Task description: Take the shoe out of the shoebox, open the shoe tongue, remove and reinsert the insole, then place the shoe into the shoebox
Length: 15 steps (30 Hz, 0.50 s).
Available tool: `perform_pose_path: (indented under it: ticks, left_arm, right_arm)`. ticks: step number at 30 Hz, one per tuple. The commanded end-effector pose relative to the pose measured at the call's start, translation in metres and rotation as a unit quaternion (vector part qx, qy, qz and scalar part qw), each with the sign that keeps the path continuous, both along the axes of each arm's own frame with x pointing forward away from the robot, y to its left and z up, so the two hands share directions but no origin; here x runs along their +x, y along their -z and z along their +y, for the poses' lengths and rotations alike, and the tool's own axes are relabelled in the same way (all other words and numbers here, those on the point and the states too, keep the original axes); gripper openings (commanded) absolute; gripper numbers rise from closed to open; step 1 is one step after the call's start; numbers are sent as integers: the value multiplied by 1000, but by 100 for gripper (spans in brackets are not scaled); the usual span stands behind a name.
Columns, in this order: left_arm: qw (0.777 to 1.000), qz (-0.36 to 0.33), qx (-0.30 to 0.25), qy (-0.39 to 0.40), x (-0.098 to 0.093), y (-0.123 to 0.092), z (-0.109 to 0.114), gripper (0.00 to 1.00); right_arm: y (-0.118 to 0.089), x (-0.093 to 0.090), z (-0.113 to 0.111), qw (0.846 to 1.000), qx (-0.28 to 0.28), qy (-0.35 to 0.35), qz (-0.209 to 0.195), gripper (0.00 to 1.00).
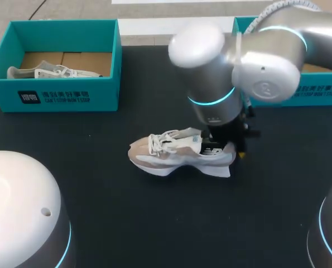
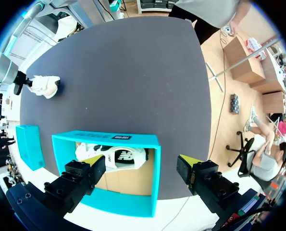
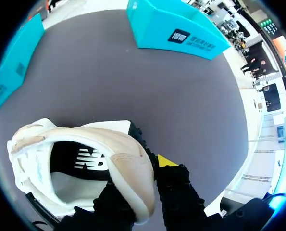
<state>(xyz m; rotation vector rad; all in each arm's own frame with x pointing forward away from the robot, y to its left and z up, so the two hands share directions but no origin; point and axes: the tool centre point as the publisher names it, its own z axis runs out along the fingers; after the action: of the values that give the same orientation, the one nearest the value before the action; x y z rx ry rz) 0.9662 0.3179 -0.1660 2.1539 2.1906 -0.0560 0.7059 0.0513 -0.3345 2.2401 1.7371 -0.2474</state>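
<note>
The right gripper [image 3: 143, 179] is just pinching the heel rim of the beige-and-white mesh sneaker [image 1: 171, 158], held just above the black table [image 1: 126, 223] toe toward 9 o'clock, so that soft collar could fold and slip out.

The dark table [image 1: 126, 223] has a beige-and-white sneaker [image 1: 171, 156] just above it near its middle, held sole down by the right gripper with the toe toward the left. An open teal shoebox [image 1: 59, 97] sits at the far left, and a second teal shoebox [image 1: 327, 94] at the far right, well apart.
</note>
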Motion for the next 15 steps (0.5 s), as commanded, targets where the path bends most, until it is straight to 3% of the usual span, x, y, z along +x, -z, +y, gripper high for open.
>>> perform_pose_path:
  ticks: [1, 15]
  left_arm:
    - [1000, -2, 2, 0, -2, 0, 0, 100]
    - [1000, -2, 2, 0, -2, 0, 0, 100]
  right_arm:
    - [19, -2, 5, 1000, -1, 0, -7, 0]
    - [42, 10, 8, 999, -22, -44, -15, 0]
